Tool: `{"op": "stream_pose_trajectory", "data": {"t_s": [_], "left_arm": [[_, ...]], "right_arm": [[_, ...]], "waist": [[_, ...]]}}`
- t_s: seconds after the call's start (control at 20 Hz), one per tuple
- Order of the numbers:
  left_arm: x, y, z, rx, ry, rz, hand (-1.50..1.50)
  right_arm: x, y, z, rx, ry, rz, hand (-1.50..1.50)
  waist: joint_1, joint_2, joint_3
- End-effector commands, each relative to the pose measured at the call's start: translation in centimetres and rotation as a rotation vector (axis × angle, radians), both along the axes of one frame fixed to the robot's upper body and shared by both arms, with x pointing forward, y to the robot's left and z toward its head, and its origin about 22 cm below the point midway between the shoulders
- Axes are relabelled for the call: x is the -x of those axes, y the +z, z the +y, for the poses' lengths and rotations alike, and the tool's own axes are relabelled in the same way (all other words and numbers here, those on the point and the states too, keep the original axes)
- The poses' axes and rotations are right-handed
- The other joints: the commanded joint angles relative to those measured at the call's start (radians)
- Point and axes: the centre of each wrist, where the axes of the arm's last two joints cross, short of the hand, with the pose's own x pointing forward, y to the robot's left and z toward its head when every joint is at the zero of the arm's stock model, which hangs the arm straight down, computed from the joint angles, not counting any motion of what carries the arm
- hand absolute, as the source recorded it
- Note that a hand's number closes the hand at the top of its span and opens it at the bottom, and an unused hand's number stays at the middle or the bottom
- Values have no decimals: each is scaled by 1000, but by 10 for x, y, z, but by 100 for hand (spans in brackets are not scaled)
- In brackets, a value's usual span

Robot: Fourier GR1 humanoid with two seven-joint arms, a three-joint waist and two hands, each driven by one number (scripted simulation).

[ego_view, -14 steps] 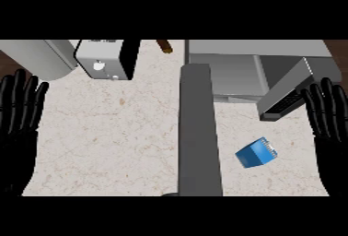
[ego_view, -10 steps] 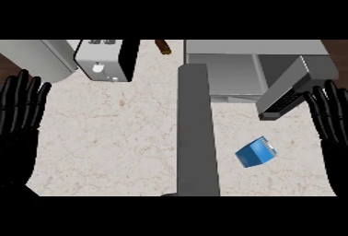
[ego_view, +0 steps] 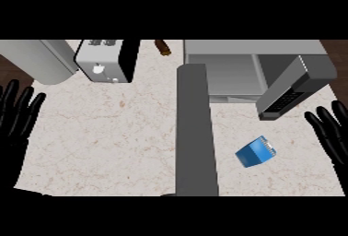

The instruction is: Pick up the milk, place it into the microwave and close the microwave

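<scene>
A small blue milk carton (ego_view: 255, 152) lies tilted on the speckled counter, right of centre. Behind it stands the grey microwave (ego_view: 231, 73) with its cavity showing and its door (ego_view: 293, 88) swung open toward the front. My right hand (ego_view: 333, 132) is at the right edge, fingers straight and up, right of the carton and apart from it. At the left edge my left hand (ego_view: 19, 113) rests open with fingers up, far from the carton.
The microwave door, a long dark grey bar (ego_view: 195, 133), runs down the middle of the counter, left of the carton. A toaster (ego_view: 105, 60) stands at the back left beside a grey cylinder (ego_view: 41, 57). A brown object (ego_view: 163, 47) lies at the back.
The view has hardly shifted. Both hands have sunk lower along the edges, the right one most. The carton has not moved on the counter.
</scene>
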Motion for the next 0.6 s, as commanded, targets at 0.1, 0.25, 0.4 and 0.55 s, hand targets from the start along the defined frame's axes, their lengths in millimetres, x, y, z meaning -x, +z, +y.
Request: {"op": "stream_pose_trajectory", "data": {"t_s": [0.1,0.25,0.4,0.55], "left_arm": [[39,-1,26,42,-21,12,-150],[50,8,28,29,-21,30,-150],[58,-2,48,33,-33,13,-150],[76,12,35,25,-16,3,-150]], "right_arm": [[-4,-8,-26,6,-49,29,-150],[17,-17,-11,50,-65,57,-150],[13,-28,-24,74,-75,62,-150],[-6,-47,-7,82,-92,97,-150]], "waist": [[6,0,1],[2,0,1],[2,0,1],[6,1,1]]}}
